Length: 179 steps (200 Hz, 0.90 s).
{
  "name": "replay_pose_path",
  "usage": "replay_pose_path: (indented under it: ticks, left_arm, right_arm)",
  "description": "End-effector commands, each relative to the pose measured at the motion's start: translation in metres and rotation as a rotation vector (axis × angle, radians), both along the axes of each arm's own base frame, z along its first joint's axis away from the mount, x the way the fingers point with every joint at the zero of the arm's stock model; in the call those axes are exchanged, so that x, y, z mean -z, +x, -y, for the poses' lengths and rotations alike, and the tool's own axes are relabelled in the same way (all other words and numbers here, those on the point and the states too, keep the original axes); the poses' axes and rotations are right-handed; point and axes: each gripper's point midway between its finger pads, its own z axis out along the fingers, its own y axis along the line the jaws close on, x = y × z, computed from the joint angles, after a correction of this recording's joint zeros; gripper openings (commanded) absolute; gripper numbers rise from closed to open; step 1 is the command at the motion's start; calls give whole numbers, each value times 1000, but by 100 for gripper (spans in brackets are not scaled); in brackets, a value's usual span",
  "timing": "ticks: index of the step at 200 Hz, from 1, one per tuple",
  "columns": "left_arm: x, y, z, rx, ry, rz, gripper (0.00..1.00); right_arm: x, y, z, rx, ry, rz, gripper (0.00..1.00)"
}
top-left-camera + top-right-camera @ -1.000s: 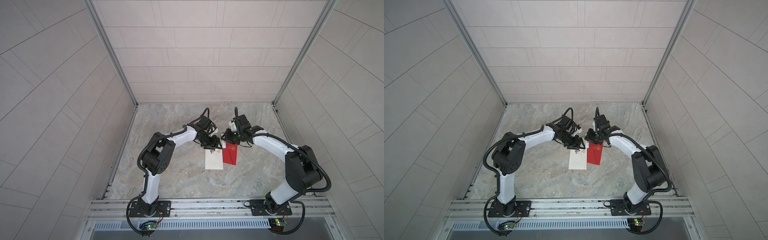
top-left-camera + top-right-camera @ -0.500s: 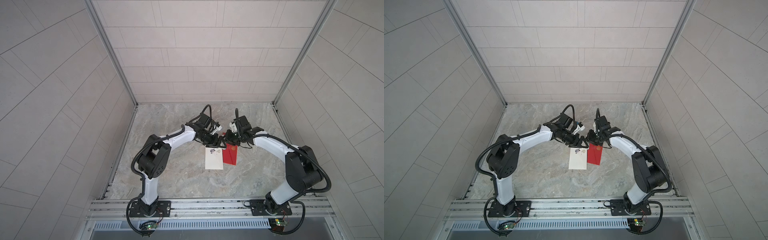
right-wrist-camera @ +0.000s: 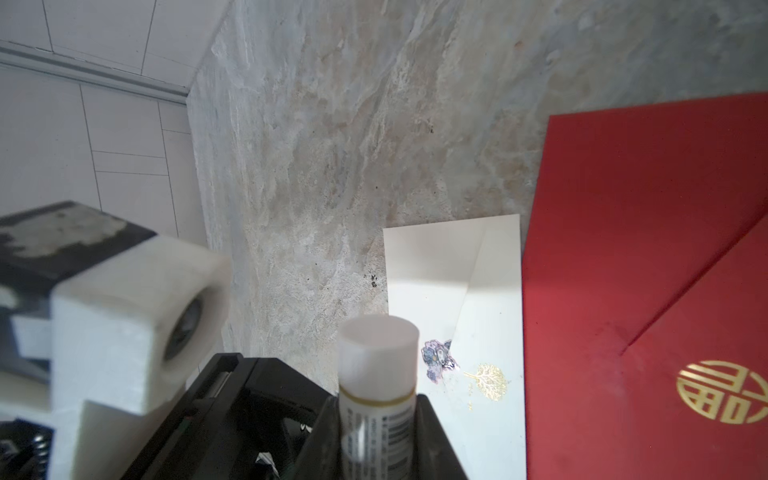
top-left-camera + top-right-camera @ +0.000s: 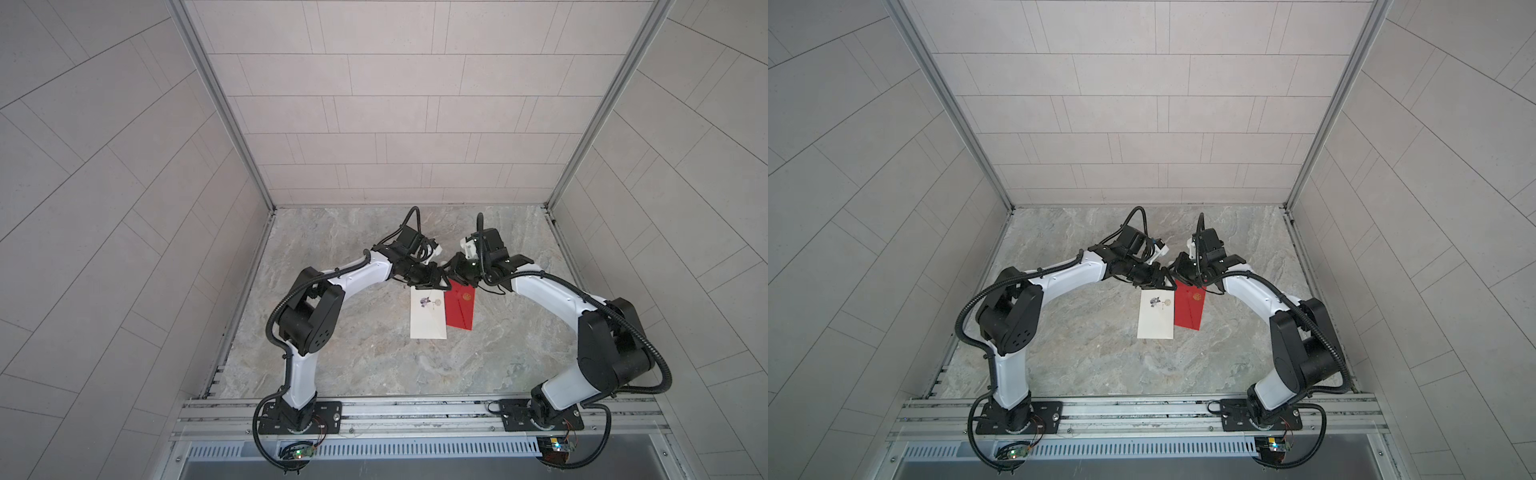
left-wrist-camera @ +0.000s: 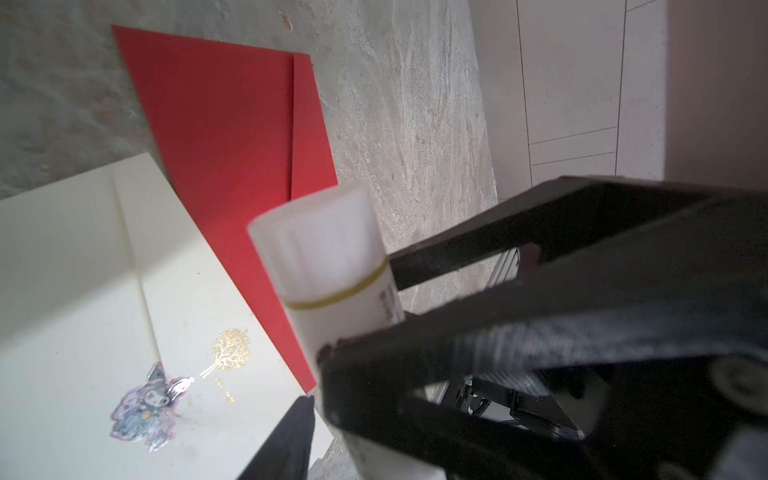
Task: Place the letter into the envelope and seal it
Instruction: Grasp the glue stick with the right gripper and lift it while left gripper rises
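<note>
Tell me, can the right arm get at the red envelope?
Reach, probably yes: the red envelope lies mostly bare right by the right gripper. But its jaws hold a glue stick, so no grasping.

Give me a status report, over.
Right fingers shut on capped glue stick. Left fingers close beside it, grip unclear. White envelope and red envelope flat on table, side by side. Nothing blocking.

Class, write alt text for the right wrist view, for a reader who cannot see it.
A capped white glue stick sits in the foreground between black pincer fingers. Beyond it on the marble tabletop lie a cream envelope with a sticker and gold tree, and beside it a red envelope with a gold emblem.
</note>
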Motion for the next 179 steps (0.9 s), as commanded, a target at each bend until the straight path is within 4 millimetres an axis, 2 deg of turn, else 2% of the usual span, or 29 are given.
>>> replay_pose_path:
  ticks: [1,21,51,72,96,102,120,133,148,179]
  left_arm:
    - [-3,17,9,-35,-23,56,47]
    - [-3,21,7,-54,-17,66,39]
    - [-6,24,1,-67,-15,80,16]
    - [-8,20,-5,-55,-2,92,7]
    - [-9,8,-13,-3,28,116,2]
    - [-8,4,-16,15,42,122,2]
    - [-10,-9,-24,75,68,166,1]
    - [-13,-19,-28,120,77,207,1]
    - [-15,-29,-32,163,80,239,1]
    - [-13,-42,-35,208,94,237,0]
  right_arm:
    - [-11,-11,-11,-27,76,-12,11]
    - [-7,-16,-11,-35,77,-30,11]
    - [-3,-23,-9,-53,64,-45,11]
    - [-1,-30,-5,-87,37,-53,11]
    - [1,-37,3,-128,20,-60,15]
    - [0,-39,4,-143,24,-61,19]
    - [-3,-43,9,-180,43,-61,42]
    - [-7,-42,12,-195,50,-46,49]
    - [-10,-41,14,-207,80,-45,52]
    - [-25,-40,7,-262,140,-1,52]
